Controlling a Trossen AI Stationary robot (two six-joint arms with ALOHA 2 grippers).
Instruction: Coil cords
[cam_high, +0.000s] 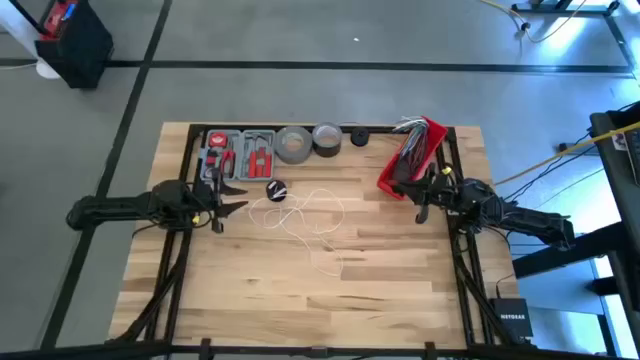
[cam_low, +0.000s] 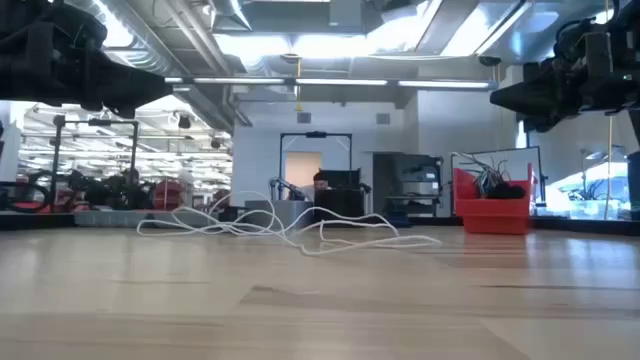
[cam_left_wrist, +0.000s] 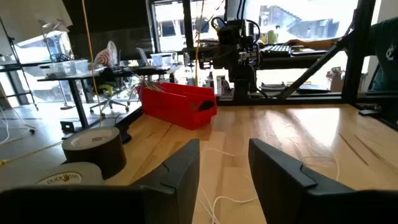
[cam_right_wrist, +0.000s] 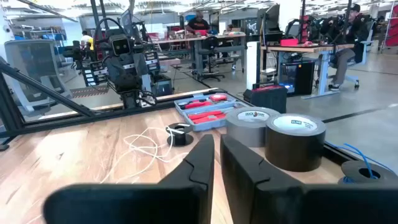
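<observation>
The thin white cord (cam_high: 300, 215) lies in loose, tangled loops on the middle of the wooden table; it also shows in the low view as the cord (cam_low: 290, 225) flat on the wood. Its small black disc (cam_high: 277, 190) rests on the table at the loops' far left, also seen as the disc (cam_right_wrist: 180, 132). My left gripper (cam_high: 240, 198) hovers left of the loops, above the table, open (cam_left_wrist: 224, 168), pointing right. My right gripper (cam_high: 418, 195) hovers right of the loops beside the red bin, shut (cam_right_wrist: 217, 155), with nothing between its fingers, pointing left.
Along the far edge stand a grey tool tray (cam_high: 240, 152) with red tools, a grey tape roll (cam_high: 293, 143), a dark tape roll (cam_high: 327, 137) and a red bin (cam_high: 412, 155) holding wires. Bare wood lies toward the near edge (cam_high: 300, 290).
</observation>
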